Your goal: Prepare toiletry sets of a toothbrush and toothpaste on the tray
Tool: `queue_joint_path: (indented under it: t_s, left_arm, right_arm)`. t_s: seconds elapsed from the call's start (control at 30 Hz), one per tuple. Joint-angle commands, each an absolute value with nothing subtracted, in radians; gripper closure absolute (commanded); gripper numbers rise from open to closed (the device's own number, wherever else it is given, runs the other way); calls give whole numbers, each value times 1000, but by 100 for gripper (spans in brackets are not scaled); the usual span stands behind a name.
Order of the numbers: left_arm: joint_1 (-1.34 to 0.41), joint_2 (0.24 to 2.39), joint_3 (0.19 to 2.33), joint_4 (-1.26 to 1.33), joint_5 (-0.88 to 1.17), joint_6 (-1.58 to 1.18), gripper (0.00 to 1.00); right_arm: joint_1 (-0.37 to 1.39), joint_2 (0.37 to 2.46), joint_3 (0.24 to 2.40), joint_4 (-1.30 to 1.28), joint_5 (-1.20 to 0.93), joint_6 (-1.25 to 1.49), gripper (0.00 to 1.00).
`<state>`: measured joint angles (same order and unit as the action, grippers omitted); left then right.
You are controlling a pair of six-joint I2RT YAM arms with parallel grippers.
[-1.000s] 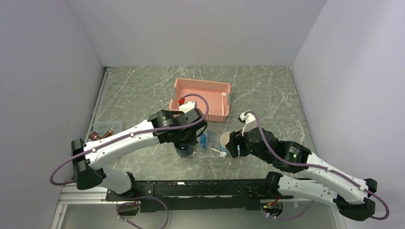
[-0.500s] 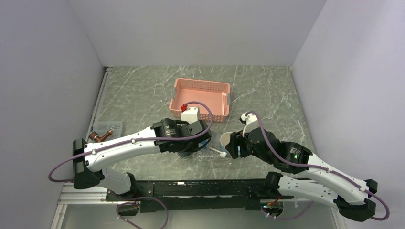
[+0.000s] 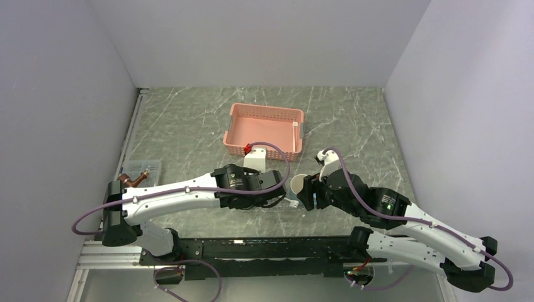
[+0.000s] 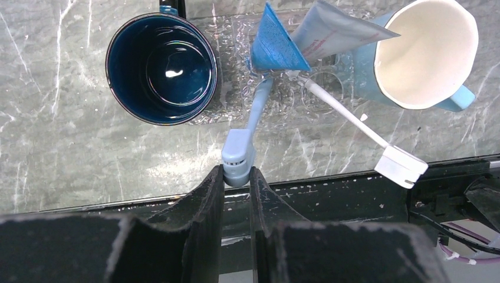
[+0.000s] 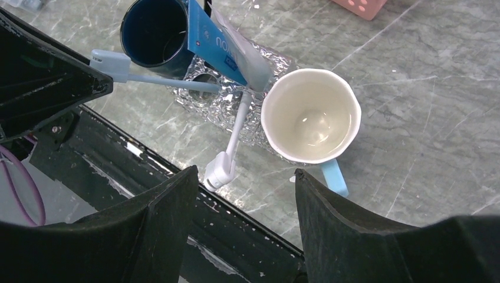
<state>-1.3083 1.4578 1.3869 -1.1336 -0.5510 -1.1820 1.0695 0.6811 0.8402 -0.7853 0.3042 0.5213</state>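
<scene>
One toothbrush (image 4: pixel 257 106) has its near head clamped in the left gripper (image 4: pixel 237 172); a second toothbrush (image 4: pixel 348 118) lies free to its right. The right gripper (image 5: pixel 244 174), jaws apart, hangs above. Farther, toothpaste (image 4: pixel 276 44) tubes rest on the tray (image 4: pixel 233 88) between a dark mug (image 4: pixel 162 68) and a white mug (image 4: pixel 424 53).

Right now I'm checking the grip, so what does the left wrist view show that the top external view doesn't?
Only the left wrist view shows the left gripper pinching the end of a toothbrush, and the toothpaste over the tray. Only the top external view shows the pink basket and the right gripper. Both show the pale mug.
</scene>
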Motion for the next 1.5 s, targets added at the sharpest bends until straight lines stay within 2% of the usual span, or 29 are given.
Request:
queue_joint_path:
  t_s: [0.0,0.6,0.8,0.87,1.0,1.27,1.47]
  left_arm:
    - [-1321,1464,1380,-1153,-616,-1216,100]
    - [-1366,1528,1422,-1213,-655,-1247,99]
    - [-1369,1523,1423,-1216,-655,-1248,89]
    - [-1370,1520,1428,-1218,-658,-1247,81]
    - [-1372,1510,1423,-1205,-656,-1239,72]
    - [-1374,1473,1406,-1174,-655,-1223,61]
    - [-1373,1449,1407,-1162,-662,-1209,57]
  right_arm:
    - [1067,670,839,-768,299,537,37]
    - [1068,680,834,-755,285,546,37]
    - [1067,675,827,-755,285,552,37]
    - [1069,679,831,-753,285,551,37]
    - [1069,689,837,-751,284,548,37]
    - [1068,694,843,-749,283,545,37]
    - [1068,692,848,-751,282,549,37]
